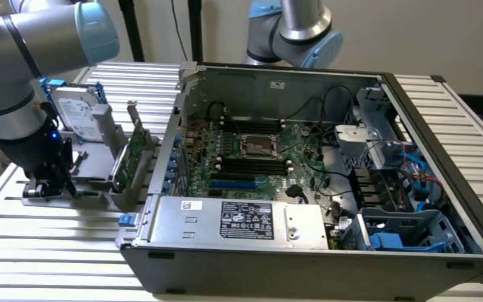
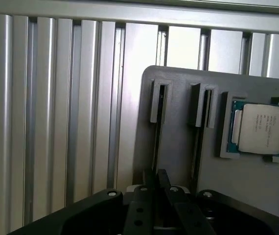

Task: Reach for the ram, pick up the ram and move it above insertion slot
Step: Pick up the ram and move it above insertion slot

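Slatted bench (image 2: 56, 122): end effector (image 2: 155, 182) at the edge-on ram (image 2: 156, 137).
Light, stiff, fragile; hold its long edges; grip unreadable.

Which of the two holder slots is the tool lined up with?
The grey slot farther from the silver-capped processor chip: the black tool sits in line with it; the slot beside the chip is offset.

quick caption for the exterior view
Gripper at the grey parts holder on the slatted table, near the upright hard drive and expansion card, beside the open computer case.
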Available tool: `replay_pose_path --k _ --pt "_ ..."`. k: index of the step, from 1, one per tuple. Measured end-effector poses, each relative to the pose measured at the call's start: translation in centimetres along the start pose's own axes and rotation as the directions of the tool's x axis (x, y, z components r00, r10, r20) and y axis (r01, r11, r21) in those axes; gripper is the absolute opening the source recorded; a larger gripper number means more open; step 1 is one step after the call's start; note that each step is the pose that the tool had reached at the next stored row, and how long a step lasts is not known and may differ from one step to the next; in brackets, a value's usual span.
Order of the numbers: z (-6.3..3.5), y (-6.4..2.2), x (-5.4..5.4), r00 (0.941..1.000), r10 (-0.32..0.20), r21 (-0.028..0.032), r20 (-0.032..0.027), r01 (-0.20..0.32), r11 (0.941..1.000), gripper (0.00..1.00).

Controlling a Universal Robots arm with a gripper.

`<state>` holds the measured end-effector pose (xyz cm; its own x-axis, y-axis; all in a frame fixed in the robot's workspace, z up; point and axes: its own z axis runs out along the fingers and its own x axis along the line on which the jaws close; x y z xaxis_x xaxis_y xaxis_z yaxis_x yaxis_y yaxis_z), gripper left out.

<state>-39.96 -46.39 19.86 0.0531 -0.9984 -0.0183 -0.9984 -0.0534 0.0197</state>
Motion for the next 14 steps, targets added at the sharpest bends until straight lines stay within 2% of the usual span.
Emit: replay_pose_path --k 7,10,14 --pt "-0.03 -0.12 0.01 1.0000 0.003 -0.0110 0.0006 -0.003 0.9999 0.13" --pt "-0.21 -0.25 0.01 1.0000 0.005 -0.0132 0.0006 -0.005 0.9999 0.13" --pt "-0.57 -0.31 0.00 1.0000 0.007 -0.0132 0.0008 -0.007 0.9999 0.13"
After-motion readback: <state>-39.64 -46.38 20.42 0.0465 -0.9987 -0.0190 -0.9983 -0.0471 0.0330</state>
